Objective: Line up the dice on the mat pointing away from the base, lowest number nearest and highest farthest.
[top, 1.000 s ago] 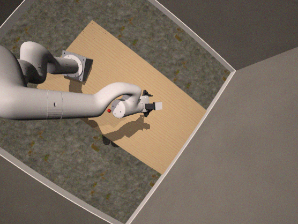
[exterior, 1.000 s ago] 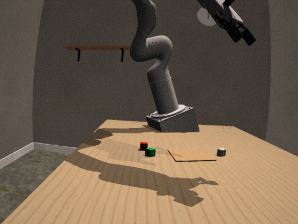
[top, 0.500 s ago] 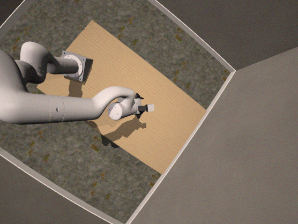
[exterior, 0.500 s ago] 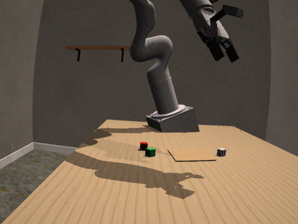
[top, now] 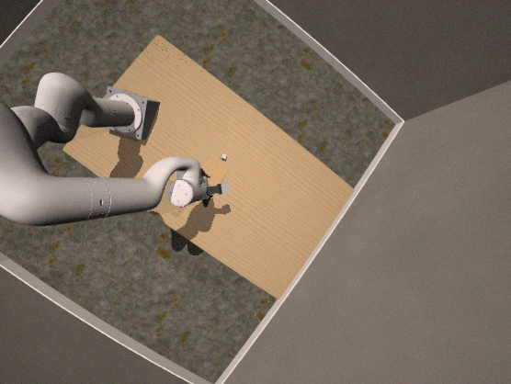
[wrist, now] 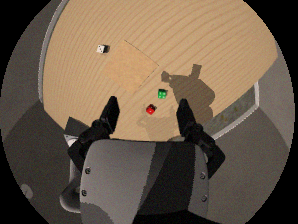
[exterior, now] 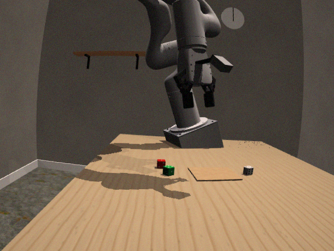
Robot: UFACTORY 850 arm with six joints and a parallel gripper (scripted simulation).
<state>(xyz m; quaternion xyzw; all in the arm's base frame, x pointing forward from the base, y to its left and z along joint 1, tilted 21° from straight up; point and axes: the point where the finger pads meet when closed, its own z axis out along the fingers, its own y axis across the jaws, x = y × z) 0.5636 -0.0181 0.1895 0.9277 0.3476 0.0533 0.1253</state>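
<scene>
Taking the mat [top: 215, 168] [exterior: 214, 174] [wrist: 131, 66] as landmark, the white die [top: 224, 157] [exterior: 248, 170] [wrist: 102, 49] lies just beside one side; the green die [exterior: 168, 170] [wrist: 162, 93] and red die [exterior: 161, 163] [wrist: 151, 109] lie off the opposite side. The gripper [exterior: 198, 103] [wrist: 148, 104] hangs above the surface [top: 276, 184] [exterior: 150, 216] [wrist: 200, 30], fully open and empty, probably to straddle a die. None is placed yet. The arm hides red and green from above; the top numbers are hard to read reliably.

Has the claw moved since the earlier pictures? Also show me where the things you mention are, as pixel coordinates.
Yes. In the exterior view, the claw [top: 205, 188] [exterior: 199, 99] [wrist: 148, 104] has come lower and left, nearer the robot's base [top: 152, 120] [exterior: 202, 139].
</scene>
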